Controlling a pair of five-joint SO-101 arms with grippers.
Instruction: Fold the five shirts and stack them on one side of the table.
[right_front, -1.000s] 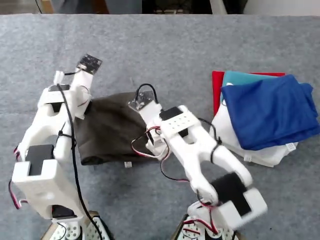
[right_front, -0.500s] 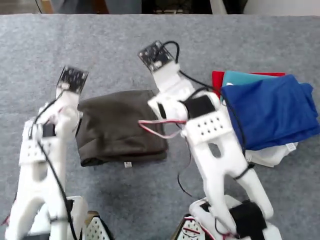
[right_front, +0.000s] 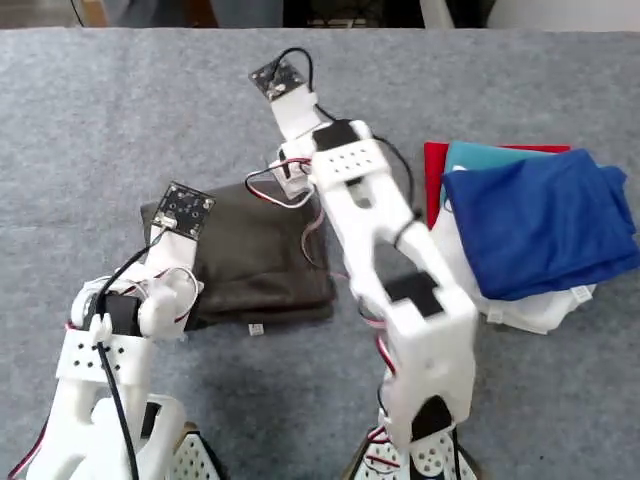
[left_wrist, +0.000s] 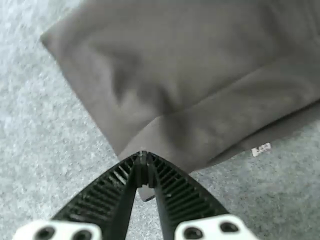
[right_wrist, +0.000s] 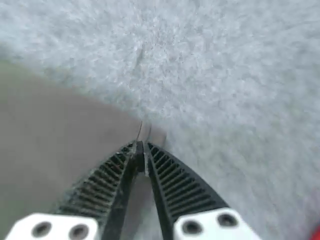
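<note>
High view: brown shirt (right_front: 250, 250) lying long-side across, left gripper (left_wrist: 143, 156) clenched at near-left corner, right gripper (right_wrist: 141, 149) clenched far-right, nearer stack (right_front: 540, 230).

Left fingers (left_wrist: 175, 192) have pulled back over the brown shirt (right_front: 250, 260).

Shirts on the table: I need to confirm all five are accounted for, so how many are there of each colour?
Dark brown shirt: 1
Blue shirt: 1
Teal shirt: 1
Red shirt: 1
White shirt: 1
Total: 5
</note>
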